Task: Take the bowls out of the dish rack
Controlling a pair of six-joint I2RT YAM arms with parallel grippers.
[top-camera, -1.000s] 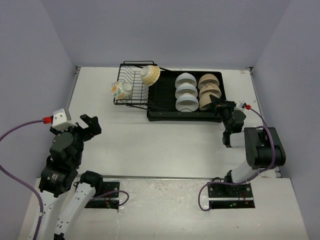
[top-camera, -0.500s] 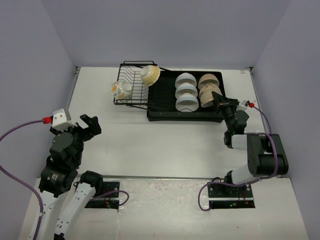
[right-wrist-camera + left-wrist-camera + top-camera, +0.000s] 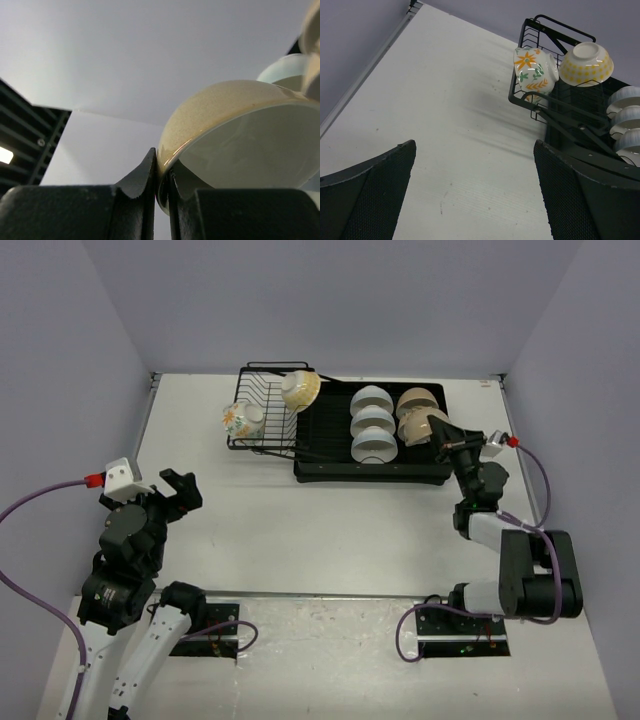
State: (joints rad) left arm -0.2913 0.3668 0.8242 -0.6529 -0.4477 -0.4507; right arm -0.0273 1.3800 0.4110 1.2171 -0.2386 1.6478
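A cream bowl (image 3: 235,125) hangs tilted over the right end of the dish rack (image 3: 360,476), above its black tray. My right gripper (image 3: 162,172) is clamped on its rim. Just behind it stands a second cream bowl (image 3: 417,398). To their left, three white bowls (image 3: 372,421) stand in a row. A yellow patterned bowl (image 3: 300,390) and a flowered bowl (image 3: 238,420) lean on the wire basket. My left gripper (image 3: 474,145) hangs with jaws wide apart above the table (image 3: 320,520), well apart from the rack.
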